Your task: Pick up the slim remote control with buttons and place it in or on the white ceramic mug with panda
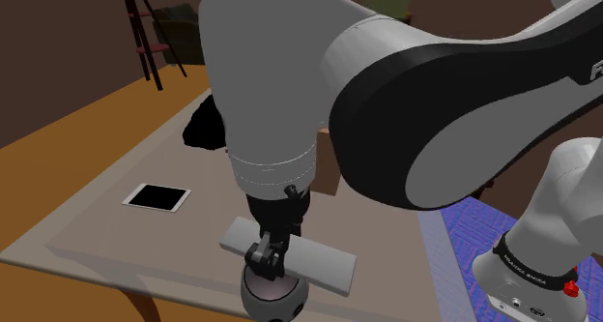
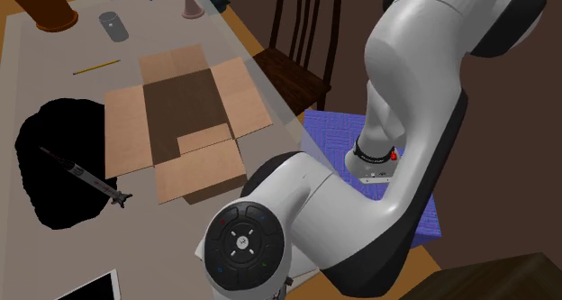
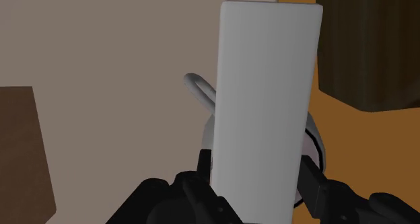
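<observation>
A plain grey flat slab, the slim remote, hangs level just above the table's near edge, and my black gripper is shut on it. Directly under it stands the rounded pale mug with dark patches. In the wrist view the remote stretches away from the gripper, clasped between both fingers. The mug's handle and part of its rim peek out on either side of the slab. In the second exterior view the arm's elbow covers the hand.
A black-screened tablet lies on the grey table toward the shoulder view's left. An open cardboard box sits mid-table beside a black area. A pencil, a chair and a blue rug lie beyond.
</observation>
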Motion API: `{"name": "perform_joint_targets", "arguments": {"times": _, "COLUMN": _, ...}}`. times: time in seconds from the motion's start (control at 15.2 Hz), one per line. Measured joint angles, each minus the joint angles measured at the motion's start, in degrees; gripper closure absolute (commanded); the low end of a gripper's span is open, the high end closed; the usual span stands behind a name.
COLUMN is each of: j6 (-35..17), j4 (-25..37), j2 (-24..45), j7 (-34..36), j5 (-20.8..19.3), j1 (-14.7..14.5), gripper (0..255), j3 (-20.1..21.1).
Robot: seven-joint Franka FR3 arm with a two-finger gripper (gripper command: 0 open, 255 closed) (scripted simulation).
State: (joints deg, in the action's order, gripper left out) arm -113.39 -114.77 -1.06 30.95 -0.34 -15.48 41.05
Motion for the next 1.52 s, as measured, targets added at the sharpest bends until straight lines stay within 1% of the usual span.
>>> {"name": "perform_joint_targets", "arguments": {"times": 0.4, "j6": -4.20, "j4": -3.02, "j2": 1.28, "j7": 0.88, "j5": -1.13, "j1": -0.11, "gripper": 255, "j3": 0.14}}
{"name": "perform_joint_targets", "arguments": {"times": 0.79, "j6": -4.59, "j4": -3.21, "j2": 1.30, "j7": 0.90, "j5": -1.29, "j1": -0.11, "gripper": 255, "j3": 0.09}}
{"name": "perform_joint_targets", "arguments": {"times": 0.86, "j6": -4.78, "j4": -3.25, "j2": 1.40, "j7": 1.02, "j5": -1.35, "j1": -0.14, "gripper": 0, "j3": 0.12}}
{"name": "perform_joint_targets", "arguments": {"times": 1.25, "j6": -4.91, "j4": -3.59, "j2": 1.71, "j7": 1.14, "j5": -1.31, "j1": -0.24, "gripper": 0, "j3": 0.23}}
{"name": "perform_joint_targets", "arguments": {"times": 1.39, "j6": -2.83, "j4": -2.05, "j2": 0.92, "j7": 0.47, "j5": -0.71, "j1": -0.04, "gripper": 0, "j3": 0.05}}
{"name": "perform_joint_targets", "arguments": {"times": 1.52, "j6": 0.65, "j4": 0.26, "j2": -0.70, "j7": -0.57, "j5": 0.46, "j1": 0.20, "gripper": 0, "j3": -0.21}}
